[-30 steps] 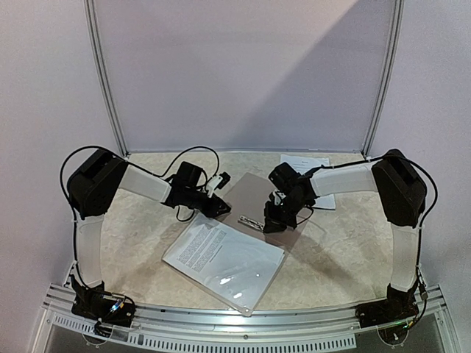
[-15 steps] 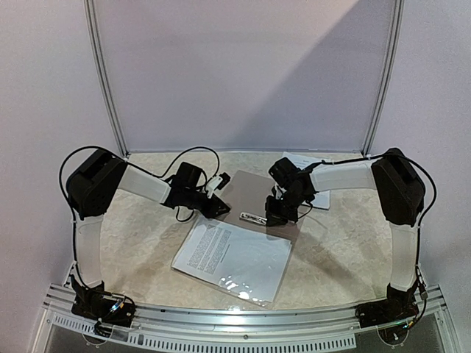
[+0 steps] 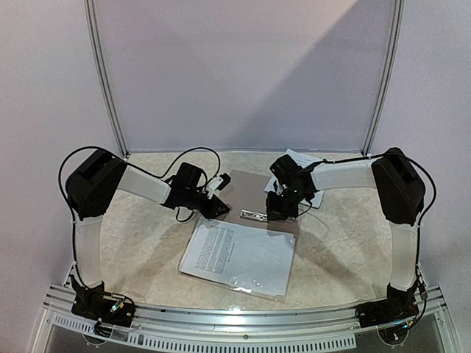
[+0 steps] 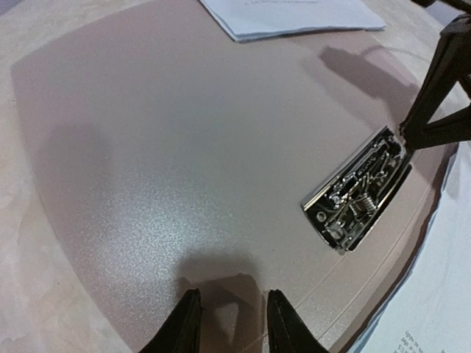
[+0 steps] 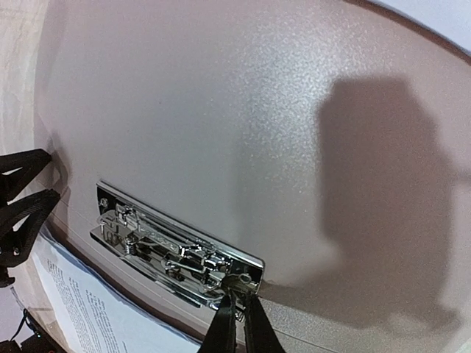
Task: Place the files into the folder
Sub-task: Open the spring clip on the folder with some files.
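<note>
Table (image 3: 140, 235): pale marbled top against a plain lilac wall (image 3: 243, 73), both arms reaching in toward the middle.
Folder (image 3: 246, 190): lying open and flat mid-table, with the brown panel on the far side.
Clear sleeve (image 3: 254, 271): spread flat from the panel toward the near edge, catching glare.
Printed sheet (image 3: 217, 246): one page of black text, flat under the sleeve's plastic.
Files (image 4: 294, 16): white stack lying partly on the panel's far right corner.
Clip (image 5: 176, 250): shiny metal, fixed to the panel along the edge nearest the sleeve.
Left gripper (image 4: 229, 322): fingers spread apart, grasping nothing, tips low at the panel's left edge.
Right gripper (image 5: 235, 303): fingers drawn close together, tips on the clip's end; whether they pinch any part of it I cannot tell.
</note>
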Motion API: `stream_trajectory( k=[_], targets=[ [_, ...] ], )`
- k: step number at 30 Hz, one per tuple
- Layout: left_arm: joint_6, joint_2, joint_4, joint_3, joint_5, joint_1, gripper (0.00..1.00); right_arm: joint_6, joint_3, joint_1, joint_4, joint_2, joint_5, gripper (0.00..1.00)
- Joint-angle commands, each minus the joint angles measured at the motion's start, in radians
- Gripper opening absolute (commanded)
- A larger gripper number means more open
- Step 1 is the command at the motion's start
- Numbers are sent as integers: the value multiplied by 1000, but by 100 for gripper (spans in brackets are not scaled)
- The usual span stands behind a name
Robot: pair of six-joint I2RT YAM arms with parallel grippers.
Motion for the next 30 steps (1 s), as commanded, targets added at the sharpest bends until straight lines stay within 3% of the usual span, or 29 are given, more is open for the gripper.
stream_trajectory(
  k=[1,9,27,30],
  targets=[
    [4,47,-185,-58,-21,-29,33,-14,15,-8,25,57,31,5],
    [11,42,-185,-60,-29,-33,33,7,-55,-7,44,49,21,7],
    [58,31,-206,-55,-63,-56,33,-18,-68,-11,-108,143,193,9],
    [65,28,-208,-55,-70,-59,34,-14,-64,-13,-137,150,202,17]
  ],
)
